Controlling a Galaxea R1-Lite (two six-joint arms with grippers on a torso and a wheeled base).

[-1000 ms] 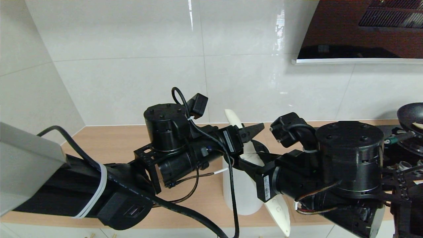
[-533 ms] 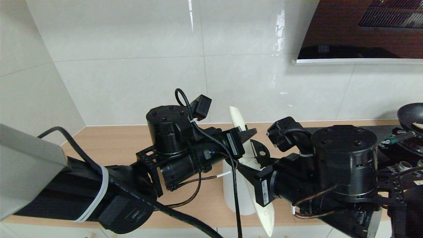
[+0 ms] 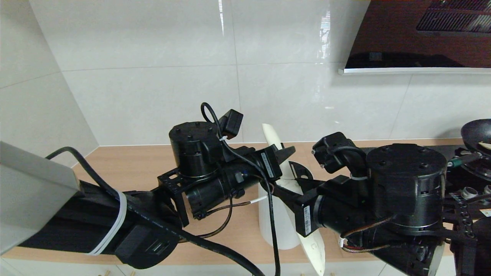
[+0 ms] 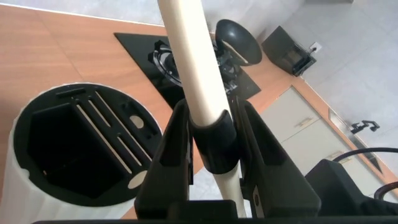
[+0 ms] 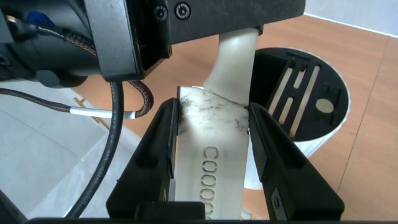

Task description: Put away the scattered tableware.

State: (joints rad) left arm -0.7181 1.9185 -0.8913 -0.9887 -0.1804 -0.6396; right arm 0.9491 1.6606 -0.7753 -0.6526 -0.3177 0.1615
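Both arms are in front of the robot, and they hold one long white knife (image 3: 313,245) between them. It hangs tilted in the air, right above the white holder (image 3: 285,230), and I think it does not touch it. The left claw (image 3: 285,157) is clamped on the round handle. The right claw (image 3: 291,182) is closed on the two edges of the flat, wide part lower down.

I think the job now is to get the knife into the holder. Two claws on one tool can pull against each other, so one should let go before the other moves. The top of the holder has one big hole, some thin slots and small round holes. The flat part looks thin enough for a long slot, so a slot seems the best place. The knife should be stood up straight first, then go down slowly. If it bumps the rim, the holder could tip over, because it is tall.

The holder stands on a long wooden table (image 3: 126,165) near its front edge. Behind the table is a wall of big shiny white tiles (image 3: 153,96). A dark hood (image 3: 414,34) hangs on the robot's right. Under it is a black stove top (image 4: 143,46) with a dark pan (image 3: 475,134) on it.
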